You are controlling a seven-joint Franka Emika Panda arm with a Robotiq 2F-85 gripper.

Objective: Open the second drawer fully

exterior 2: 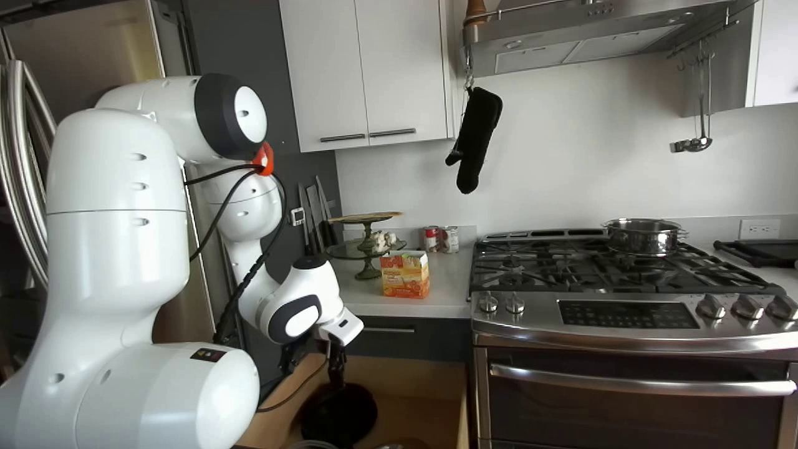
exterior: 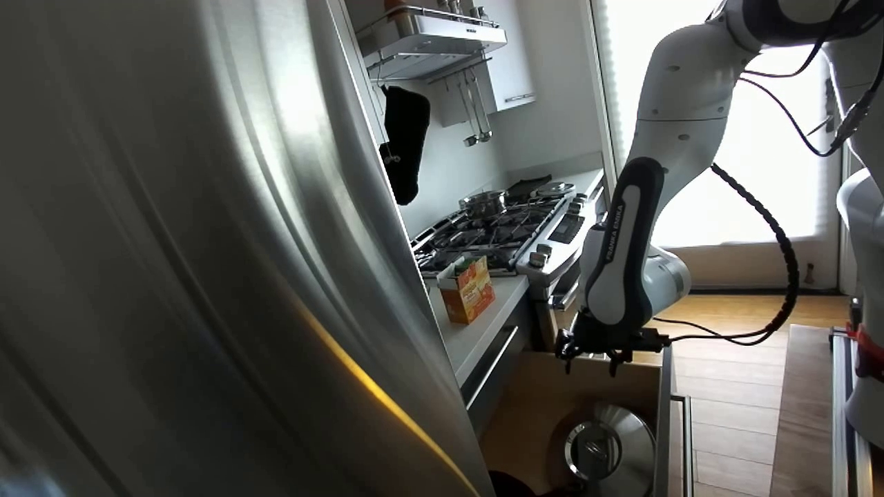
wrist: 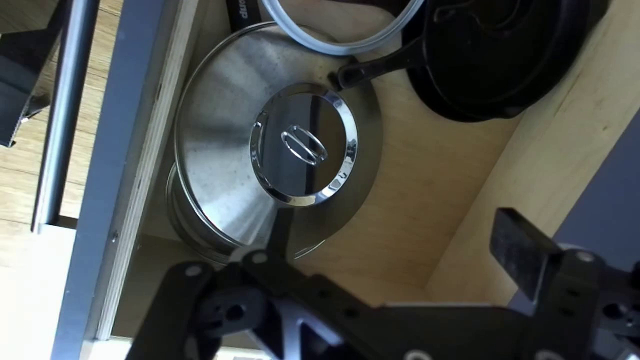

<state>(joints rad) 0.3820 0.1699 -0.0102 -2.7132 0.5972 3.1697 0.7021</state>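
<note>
The second drawer (wrist: 440, 190) is pulled far out, and its tan wooden inside takes most of the wrist view; in both exterior views it lies at the bottom of the frame. Its silver bar handle (wrist: 65, 115) runs along the left side of the wrist view. Whether the opening is already the full one, I cannot tell. The gripper (wrist: 395, 230) enters from the bottom of the wrist view; its two fingers stand wide apart, with the wooden floor showing between them, and they are apart from the bar handle. In an exterior view it points downward over the drawer, but how high above the floor is not clear. Inside, a wide steel lid (wrist: 225, 150) with a small loop in its middle lies left of the frame's centre. A black skillet (wrist: 500, 55) lies at the upper right, its own handle directed left toward the lid. Between them, at the top edge, a pale ring (wrist: 330, 50) is partly cut off. In an exterior view, a grey drawer front (exterior 2: 430, 343) sits closed above the open drawer, and an orange carton (exterior 2: 405, 277) stands on the counter (exterior 2: 368, 302), near the middle.
</note>
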